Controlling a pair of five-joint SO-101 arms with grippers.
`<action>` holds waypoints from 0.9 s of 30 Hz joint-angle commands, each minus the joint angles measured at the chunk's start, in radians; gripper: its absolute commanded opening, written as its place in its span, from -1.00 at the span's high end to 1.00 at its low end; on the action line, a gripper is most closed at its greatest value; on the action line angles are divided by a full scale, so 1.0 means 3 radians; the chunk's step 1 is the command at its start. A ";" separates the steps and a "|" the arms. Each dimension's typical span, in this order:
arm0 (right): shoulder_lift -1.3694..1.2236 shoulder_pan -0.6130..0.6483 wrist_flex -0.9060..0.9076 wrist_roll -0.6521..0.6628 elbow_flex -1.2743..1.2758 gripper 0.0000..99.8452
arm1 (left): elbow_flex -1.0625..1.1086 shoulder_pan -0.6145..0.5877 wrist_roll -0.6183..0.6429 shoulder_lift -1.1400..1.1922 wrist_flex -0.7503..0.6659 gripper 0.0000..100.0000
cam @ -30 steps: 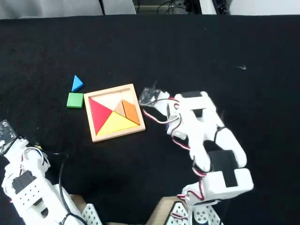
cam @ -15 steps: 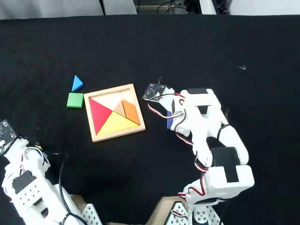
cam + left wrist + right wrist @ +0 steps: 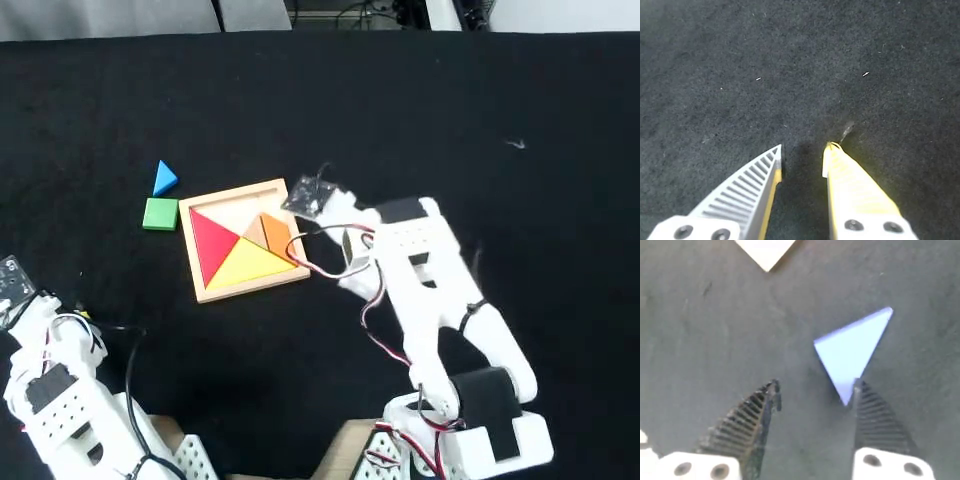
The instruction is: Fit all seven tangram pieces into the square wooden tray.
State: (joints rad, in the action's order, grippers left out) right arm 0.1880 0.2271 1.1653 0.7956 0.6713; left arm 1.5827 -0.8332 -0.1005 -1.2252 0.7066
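1. Right arm [image 3: 430, 290] stretches forward from its base, with its wrist just beside the right corner of the wooden tray [image 3: 232, 192]
2. Right gripper [image 3: 816, 385] points down, fingers spread wide
3. Left arm [image 3: 55, 390] sits folded, well apart from the tray, to its near left
4. Left gripper [image 3: 804, 149] points down, fingers a little apart

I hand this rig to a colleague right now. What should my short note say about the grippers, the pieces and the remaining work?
Left gripper: open over bare mat, holding nothing.
Right gripper: open over the mat near a corner of the tray. A pale blue triangle lies beside one fingertip, not gripped.
Done: red triangle, yellow triangle, orange piece and tan triangle are in the tray.
Left: the pale blue triangle, plus the blue triangle and green square on the mat beside the tray.
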 commanded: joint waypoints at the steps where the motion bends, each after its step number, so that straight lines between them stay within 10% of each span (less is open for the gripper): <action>1: -0.0079 0.0046 -0.0338 -0.0164 0.0003 0.40 | -0.0018 0.0038 -0.0015 -0.0041 -0.0072 0.71; 27: -0.0412 0.0092 0.0031 -0.0297 -0.0468 0.50 | -0.0018 0.0043 -0.0015 -0.0041 -0.0072 0.71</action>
State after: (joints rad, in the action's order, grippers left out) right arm -0.0545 0.2317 1.1024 0.7495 0.5869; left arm 1.5827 -0.8332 -0.1005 -1.2252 0.7066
